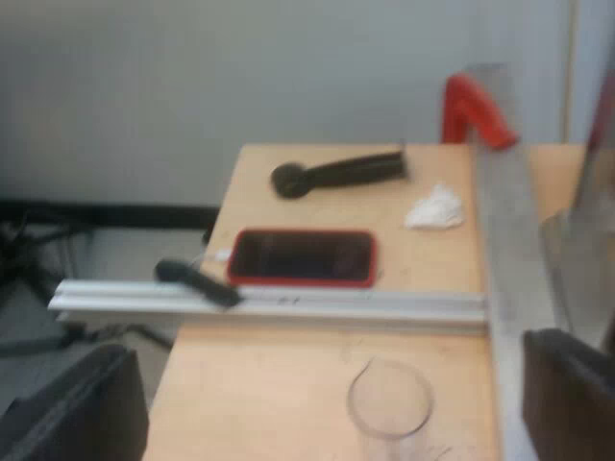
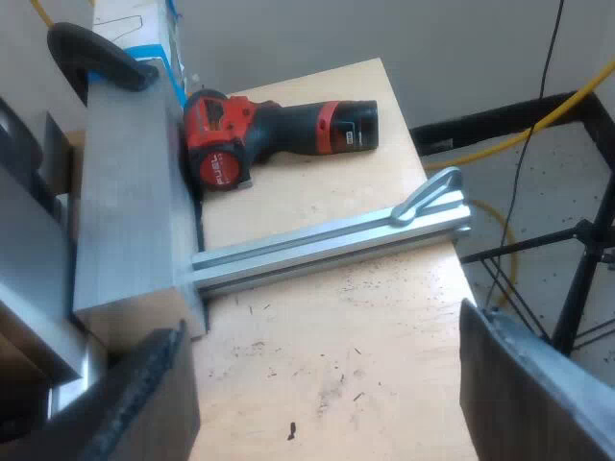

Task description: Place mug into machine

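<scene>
- the left gripper (image 1: 332, 389) is spread wide and holds nothing. it hangs over the wooden table (image 1: 279, 413), with a clear glass (image 1: 389, 399) standing between its fingers, just short of an aluminium rail (image 1: 288, 303).
- i cannot tell where the mug is. the nearest risk is that these fingers close on the glass instead, since it sits right in their path.
- the right gripper (image 2: 322, 365) is also spread and empty, over bare table beside a grey metal block (image 2: 125, 221) and near the table's edge. anything nudged outward there could go over the side.
- the rail lies across the table under both arms. a low sweep could catch a fingertip on it or jolt a carried mug.
- a red-cased phone (image 1: 303, 256) lies just beyond the rail, with a black-handled tool (image 1: 336, 173) and a crumpled white tissue (image 1: 434, 208) farther on. all are loose and easily shoved.
- a red and black cordless driver (image 2: 279, 134) lies against the block, so an arm swinging round it could strike the tool.
- a metal upright (image 1: 509, 230) with a red clamp (image 1: 476, 110) stands close by one left finger, and a sideways move could scrape it.
</scene>
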`<state>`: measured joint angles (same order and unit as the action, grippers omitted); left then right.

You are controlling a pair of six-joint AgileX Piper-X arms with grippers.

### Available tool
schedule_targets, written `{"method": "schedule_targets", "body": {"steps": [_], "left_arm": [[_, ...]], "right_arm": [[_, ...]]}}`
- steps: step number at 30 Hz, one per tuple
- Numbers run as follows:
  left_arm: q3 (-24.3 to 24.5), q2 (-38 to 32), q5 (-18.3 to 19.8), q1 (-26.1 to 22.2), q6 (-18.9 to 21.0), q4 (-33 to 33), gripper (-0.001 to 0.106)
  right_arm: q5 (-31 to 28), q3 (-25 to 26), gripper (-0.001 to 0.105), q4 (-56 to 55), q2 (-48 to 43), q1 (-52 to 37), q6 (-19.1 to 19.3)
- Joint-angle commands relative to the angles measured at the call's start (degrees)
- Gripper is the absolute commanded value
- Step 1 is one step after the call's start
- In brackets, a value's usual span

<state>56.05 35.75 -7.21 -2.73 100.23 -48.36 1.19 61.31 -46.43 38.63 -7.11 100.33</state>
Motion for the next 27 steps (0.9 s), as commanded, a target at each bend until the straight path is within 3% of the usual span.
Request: {"method": "schedule_targets", "body": {"steps": [1,11,15,16,24,27], "left_arm": [[0.47,-2.44,-0.28,0.64,0.28,-1.12,0.081],[0.47,-12.56,-1.19,1.86,0.28,-2.86,0.081],[0.11,-15.73,-1.19,1.86,0.28,-4.52,0.081],[-2.28,-24.39,-1.19,1.86,0.28,-8.57,0.081],[-7.19,-35.96,-1.1,1.86,0.17,-13.81,0.081],[-9.31,-42.95,-1.1,1.86,0.17,-18.48,0.081]], "right_arm": [[0.8,0.33,0.061,-0.29,-1.93,-0.02,1.59],[0.8,0.07,0.061,-3.71,-8.8,0.03,4.14],[1.3,-3.76,0.061,-4.26,-18.82,0.03,4.13],[1.42,-4.62,0.061,-4.54,-20.45,0.03,4.13],[1.66,-11.49,0.061,-8.73,-33.14,0.03,3.59],[0.81,-13.2,0.061,-10.09,-37.51,0.03,3.59]]}}
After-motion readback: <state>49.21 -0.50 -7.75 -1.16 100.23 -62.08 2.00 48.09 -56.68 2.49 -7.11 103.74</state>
